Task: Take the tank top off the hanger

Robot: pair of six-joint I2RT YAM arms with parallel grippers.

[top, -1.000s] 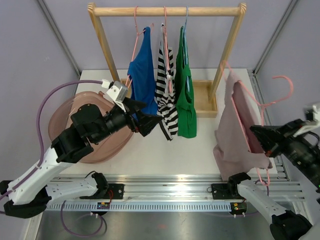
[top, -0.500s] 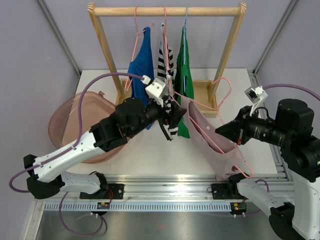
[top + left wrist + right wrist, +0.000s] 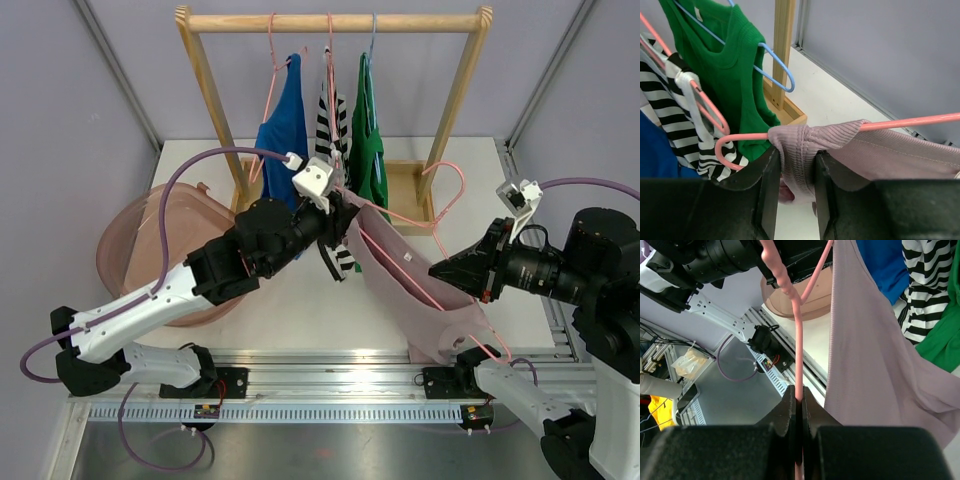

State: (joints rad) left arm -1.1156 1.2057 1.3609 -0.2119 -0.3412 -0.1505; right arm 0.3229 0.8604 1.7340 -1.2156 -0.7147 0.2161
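Setting: grey-walled cell with a white counter (image 3: 300, 300); a wooden rack (image 3: 330, 20) spans the upper middle of the overhead frame, hung with a blue top (image 3: 285, 130), a striped top (image 3: 333, 150) and a green top (image 3: 372, 150); a pink basin (image 3: 130, 250) sits at the left.
Tank top (image 3: 400, 290): mauve ribbed knit, off the rack, slung in the air across the centre-right of the overhead frame, above the counter's front part, on its pink hanger (image 3: 910, 122).
Hanger: thin pink wire, hook pointing up, seen near the rack's right post; one curved shoulder end pokes out past the strap in the left wrist view.
Left claw (image 3: 794, 167): closed on the bunched shoulder strap, right where it wraps the hanger's curved end.
Right claw (image 3: 797, 412): jaws pressed together on the hanger's wire, lower centre of the right wrist view.
Handling, cloth: judged light, soft and stretchy. It drapes limp and bunches under the pads, so there is no crushing risk, but it will likely stretch before it slides.
Handling, wire: judged stiff yet springy and smooth; it could twist in so narrow a pinch.
Where to hold: the strap at the shoulder end seems best, since the hem looks too slack to steer. Drawing the strap outward past the curve should free that side.
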